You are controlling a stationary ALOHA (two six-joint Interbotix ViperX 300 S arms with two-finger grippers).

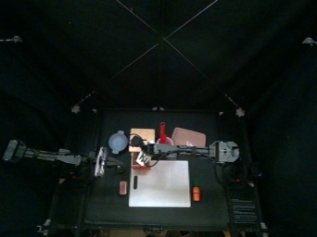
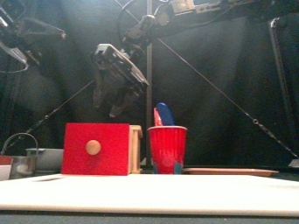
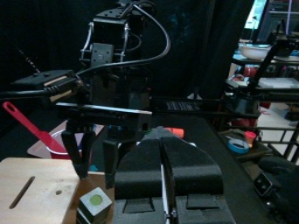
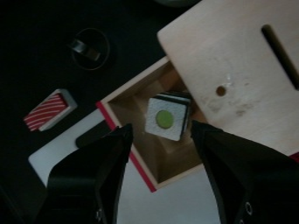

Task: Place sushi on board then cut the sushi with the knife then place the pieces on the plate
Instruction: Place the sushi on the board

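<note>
- White cutting board (image 1: 161, 183): lies flat in front of the wooden box (image 4: 222, 52). Nothing of the sushi is on it yet.
- Wooden box: my landmark, at mid-table. Its drawer (image 4: 135, 94) stands pulled open, as the right wrist view shows.
- Right gripper (image 4: 162, 131): hangs directly over the open drawer, fingers spread wide, one on each side of the sushi and gripping nothing.
- Left gripper (image 3: 165, 136): held just beside the box on its left. Fingers look pressed together and appear empty.
- Pink tray (image 1: 190, 137): on the box's right and a little behind it, with no pieces on it.
- Red cup (image 2: 167, 147): just beside the box on its right, with the blue knife (image 2: 165, 114) and the red knife (image 3: 30, 127) standing in it, untouched.
- Sushi (image 4: 167, 115): sits inside the box's drawer, a dark block with a white face and a green dot turned upward.
- Striped toy (image 4: 49, 108): on the table in front of the box, not part of this job.
- Step in hand, as I read it: the first one, fetching the sushi out of the box.
- Next move calls for: lowering straight down, closing on the dark sides, then lifting clear of the drawer walls before swinging forward to the board.
</note>
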